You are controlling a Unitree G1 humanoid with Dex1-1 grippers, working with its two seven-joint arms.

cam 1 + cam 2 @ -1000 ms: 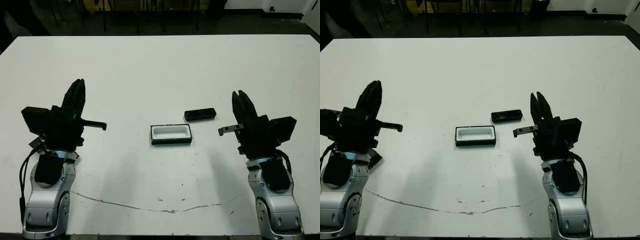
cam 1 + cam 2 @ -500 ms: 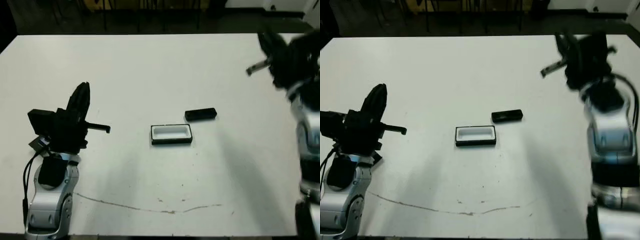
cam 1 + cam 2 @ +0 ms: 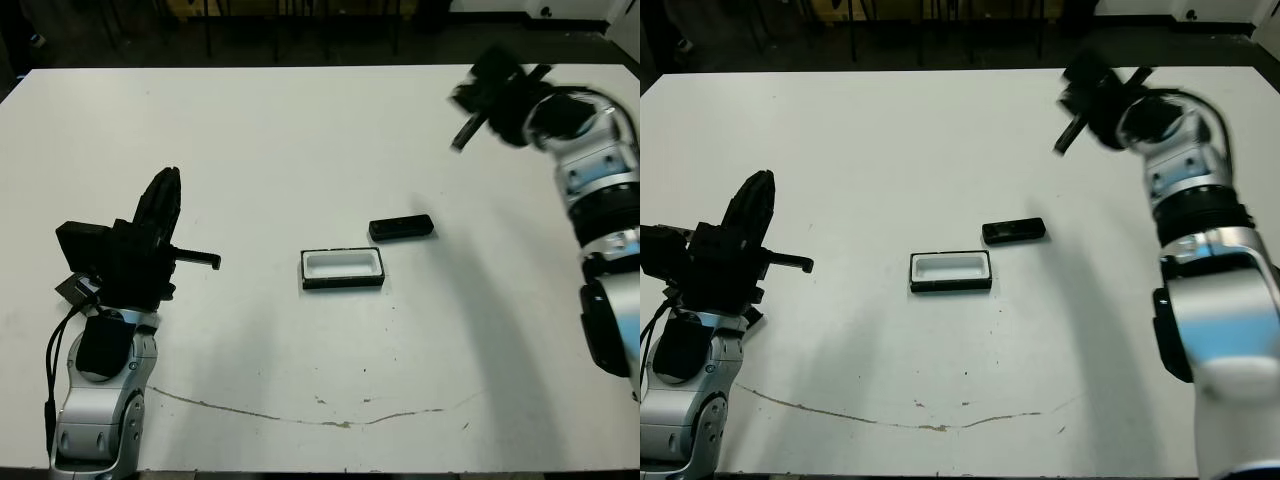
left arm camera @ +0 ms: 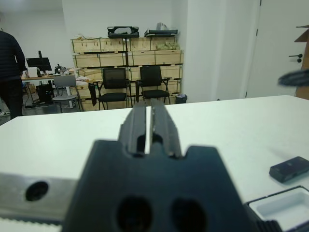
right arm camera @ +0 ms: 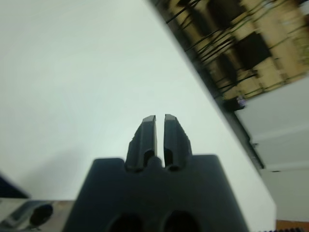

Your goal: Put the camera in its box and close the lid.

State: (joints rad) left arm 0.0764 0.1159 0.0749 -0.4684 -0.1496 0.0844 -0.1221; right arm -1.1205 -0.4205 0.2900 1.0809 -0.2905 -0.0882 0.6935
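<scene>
The box [image 3: 343, 268], a black-rimmed tray with white lining, lies open and holds nothing at the table's middle. Just beyond it to the right lies the camera [image 3: 401, 228], a slim black bar; both also show in the left wrist view, box [image 4: 277, 205] and camera [image 4: 289, 169]. A dark flat piece, likely the lid, lies partly hidden under my left arm. My left gripper [image 3: 168, 175] is shut and holds nothing, well to the left of the box. My right gripper [image 3: 478, 85] is raised and blurred over the far right of the table, far from the camera; its wrist view shows the fingers [image 5: 147, 126] shut on nothing.
A thin dark crack line [image 3: 300, 415] runs across the white table [image 3: 300, 140] near its front edge. Chairs [image 4: 116, 82], stacked crates and a person [image 4: 9, 72] stand beyond the table.
My right arm has swung from the front right of the table to the far right, then a little leftward. The left arm shifted slightly. Box and camera have not moved.
</scene>
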